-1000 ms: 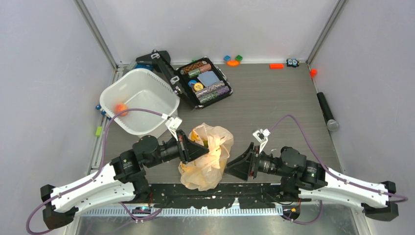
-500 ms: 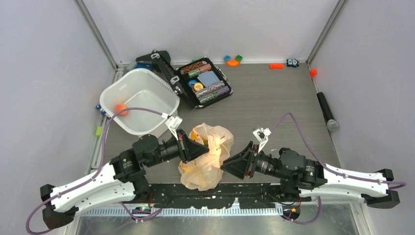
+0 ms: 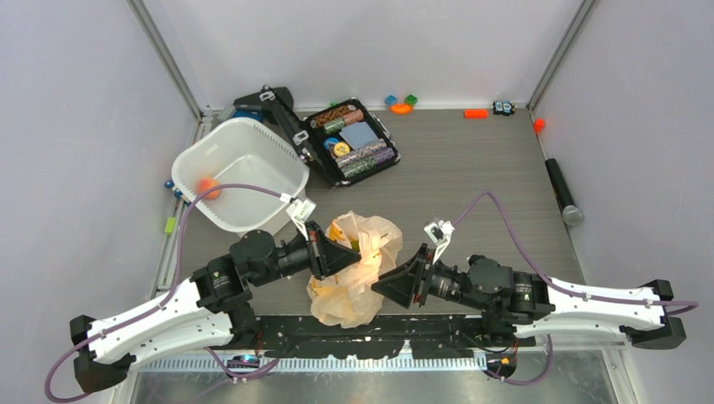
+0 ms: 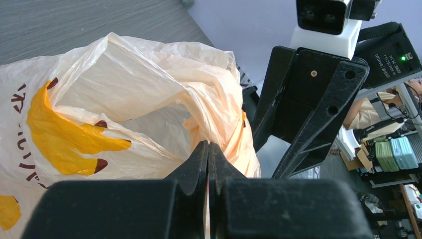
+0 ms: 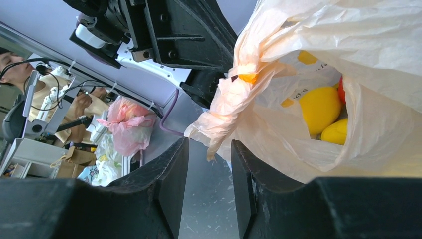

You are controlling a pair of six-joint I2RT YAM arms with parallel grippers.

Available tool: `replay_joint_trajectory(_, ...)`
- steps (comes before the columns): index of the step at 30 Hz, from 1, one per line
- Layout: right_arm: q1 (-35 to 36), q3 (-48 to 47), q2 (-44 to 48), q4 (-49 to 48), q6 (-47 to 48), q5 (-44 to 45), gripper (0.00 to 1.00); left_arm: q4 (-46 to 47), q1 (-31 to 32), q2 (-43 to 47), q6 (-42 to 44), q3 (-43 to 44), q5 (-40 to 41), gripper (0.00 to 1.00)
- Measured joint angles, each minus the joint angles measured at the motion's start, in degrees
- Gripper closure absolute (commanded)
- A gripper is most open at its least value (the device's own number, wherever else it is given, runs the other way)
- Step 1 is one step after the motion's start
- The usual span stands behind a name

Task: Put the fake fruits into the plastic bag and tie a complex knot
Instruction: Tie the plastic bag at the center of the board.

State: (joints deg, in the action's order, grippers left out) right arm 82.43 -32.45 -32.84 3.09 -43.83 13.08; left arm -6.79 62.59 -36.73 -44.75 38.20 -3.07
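Note:
The plastic bag point(image 3: 358, 273) stands between both arms near the table's front edge, peach with yellow marks point(image 4: 64, 129). Through an opening in it the right wrist view shows yellow fake fruits point(image 5: 318, 107) and a bit of a red one point(image 5: 341, 89). A small orange fruit point(image 3: 206, 187) lies in the white tub. My left gripper point(image 3: 347, 255) point(image 4: 207, 145) is shut on a fold of the bag's upper edge. My right gripper point(image 3: 377, 284) point(image 5: 209, 144) is open, and a twisted bag handle point(image 5: 224, 109) hangs with its tip just at the fingertips, touching neither finger.
A white tub point(image 3: 244, 135) sits at the back left beside an open black case of chips point(image 3: 354, 139). Small coloured blocks point(image 3: 401, 104) and an orange piece point(image 3: 476, 114) line the back wall. A black cylinder point(image 3: 561, 190) lies along the right edge.
My right arm has slid left up to the bag and its jaws have narrowed. The left gripper has stayed shut on the bag in the same place.

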Motion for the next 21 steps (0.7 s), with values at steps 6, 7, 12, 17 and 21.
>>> replay_joint_trajectory(6, 0.2, -0.3, -1.7, 0.0, 0.2, 1.0, 0.57, 0.0, 0.0, -0.2, 0.0, 0.0, 0.0, 1.00)
replay_joint_trajectory(7, 0.3, -0.3, -2.0, 0.0, 0.2, 1.2, 0.58, 0.0, 0.0, -0.2, 0.0, 0.0, 0.0, 1.00)
replay_joint_trajectory(12, 0.4, -0.3, -2.9, 0.0, 0.2, 1.9, 0.66, -0.2, -0.1, -0.2, 0.0, 0.1, 0.0, 1.00)
replay_joint_trajectory(17, 0.4, -0.3, -3.3, 0.0, 0.8, 2.5, 0.91, -0.8, -0.1, -0.7, 0.1, 0.8, 0.0, 1.00)
replay_joint_trajectory(21, 0.5, -0.3, -3.6, 0.0, 1.1, 2.9, 0.95, -1.6, -0.1, -0.7, 0.6, 1.5, 0.2, 1.00)
